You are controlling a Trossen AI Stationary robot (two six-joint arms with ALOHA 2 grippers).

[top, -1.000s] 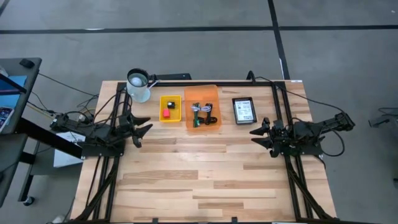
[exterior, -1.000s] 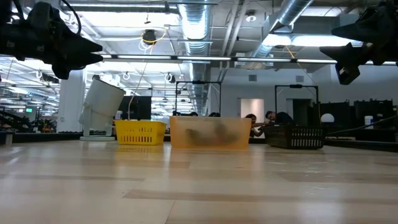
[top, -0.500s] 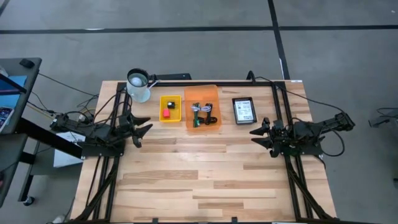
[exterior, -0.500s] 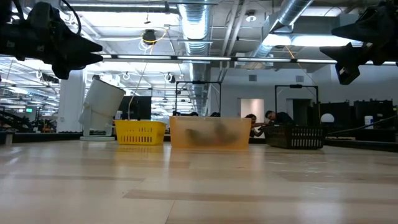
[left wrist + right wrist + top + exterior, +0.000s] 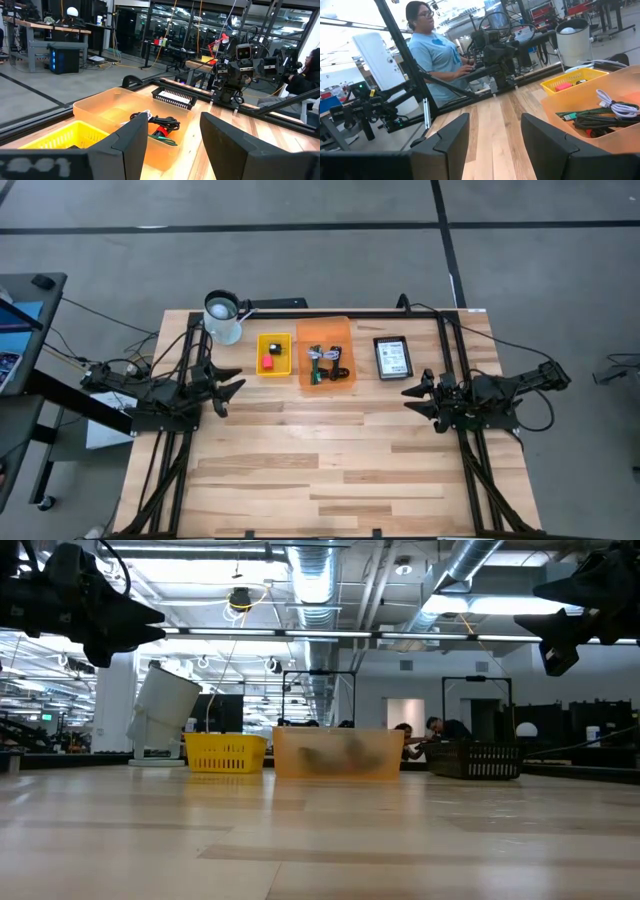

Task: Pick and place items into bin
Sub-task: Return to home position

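Two dark arms wait over the side edges of the table point(image 5: 330, 470), which is pale wood planks with a smooth finish. Left gripper point(image 5: 230, 388) sits near the left edge, right gripper point(image 5: 413, 393) near the right edge, tips pointing inward at each other. Each claw's flat, angular fingers stand well apart, with nothing between them.

Three containers stand in a row along the far edge.
- **Yellow bin** point(image 5: 274, 337): small, with slotted plastic walls like a basket. It holds a red-pink piece point(image 5: 268, 364) and what looks like a tiny black block point(image 5: 273, 349), too small to be sure.
- **Orange bin** point(image 5: 325, 328): just beside the yellow one, toward the right. Translucent, smooth-walled, rectangular and larger. A tangle of cables point(image 5: 328, 366) lies at its near end: black and green loops plus a white lead point(image 5: 615, 105).
- **Black tray** point(image 5: 377, 358): ribbed sides, near the far right corner. A white rectangular card point(image 5: 393, 358) with printed labels lies flat in it.

White cylinder point(image 5: 222, 318), tilted, stands at the far left corner beside the yellow bin.

Person in a light blue shirt point(image 5: 437, 55) is beyond the table, behind the left arm.
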